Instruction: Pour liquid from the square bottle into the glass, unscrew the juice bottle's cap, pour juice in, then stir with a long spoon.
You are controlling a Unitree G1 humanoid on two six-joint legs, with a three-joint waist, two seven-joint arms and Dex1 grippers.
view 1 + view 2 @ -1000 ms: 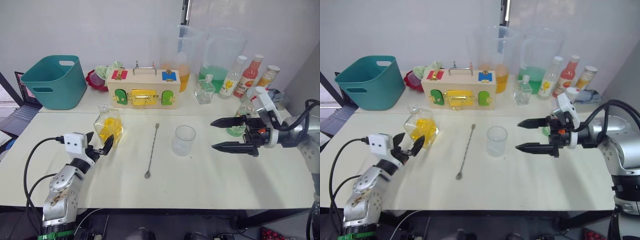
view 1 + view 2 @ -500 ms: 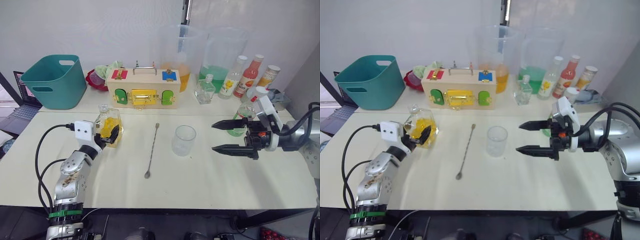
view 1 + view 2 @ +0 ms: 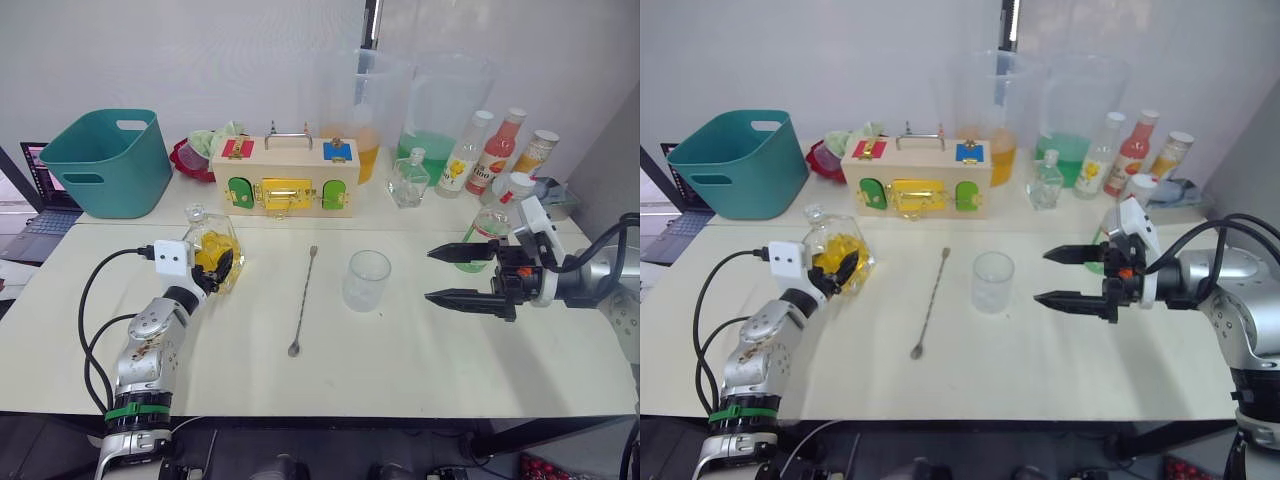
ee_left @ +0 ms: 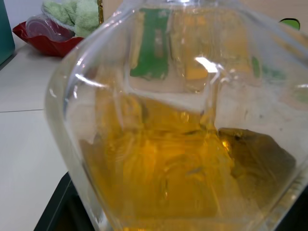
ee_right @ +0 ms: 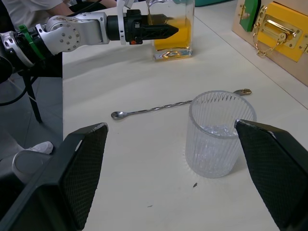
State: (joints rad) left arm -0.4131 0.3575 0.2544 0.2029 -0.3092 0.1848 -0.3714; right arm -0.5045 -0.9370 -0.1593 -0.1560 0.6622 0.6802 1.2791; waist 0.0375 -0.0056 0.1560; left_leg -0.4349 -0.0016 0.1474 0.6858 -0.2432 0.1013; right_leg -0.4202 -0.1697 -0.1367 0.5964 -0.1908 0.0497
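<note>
The square bottle point(image 3: 214, 250), clear with yellow liquid, stands on the table at the left, leaning a little. My left gripper point(image 3: 214, 268) is shut on its lower body, and the bottle point(image 4: 173, 130) sits close up in the left wrist view. The glass point(image 3: 367, 281) stands near the table's middle, with the long spoon point(image 3: 303, 300) lying to its left. My right gripper point(image 3: 430, 275) hangs open to the right of the glass, pointing at it. Behind that gripper stands the juice bottle point(image 3: 497, 222) with its white cap point(image 3: 519, 183) on.
Along the back stand a teal bin point(image 3: 105, 160), a red bowl point(image 3: 190, 158), a wooden latch box point(image 3: 287, 180), two big pitchers point(image 3: 355, 110) point(image 3: 440, 110), a small clear bottle point(image 3: 408, 180) and three drink bottles point(image 3: 497, 150). A laptop point(image 3: 35, 200) sits far left.
My left gripper moved forward and closed around the square bottle, whose neck tipped slightly left. My right gripper drew back a little to the right, still open.
</note>
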